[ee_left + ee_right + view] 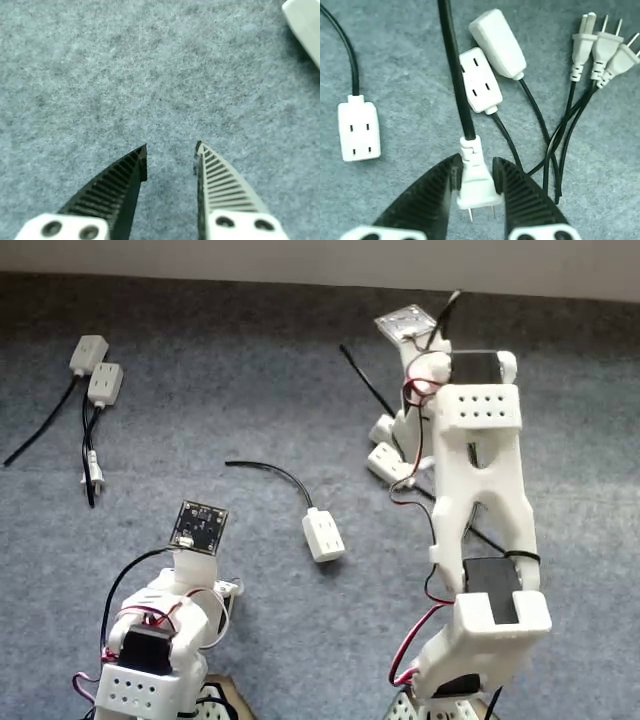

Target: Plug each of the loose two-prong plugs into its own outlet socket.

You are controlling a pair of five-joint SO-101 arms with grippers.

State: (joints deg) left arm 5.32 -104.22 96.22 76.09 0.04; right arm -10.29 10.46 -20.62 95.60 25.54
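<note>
Two arms – right arm [480, 490] outstretched, jaws tight around a white plug [475, 187]; left arm [165, 635] low, jaws apart over carpet [150, 75]

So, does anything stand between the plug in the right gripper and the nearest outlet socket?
Nothing visible. Bare carpet lies between the two-prong plug in the right gripper and the nearest outlet socket; only the plug's own black cord skirts that socket's edge.

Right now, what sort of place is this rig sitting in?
Probably a lab or hobby bench set up for a plugging test: grey felt-like mat over the table, white outlet sockets and loose plugs on black cords, one plug in the right claw.
</note>
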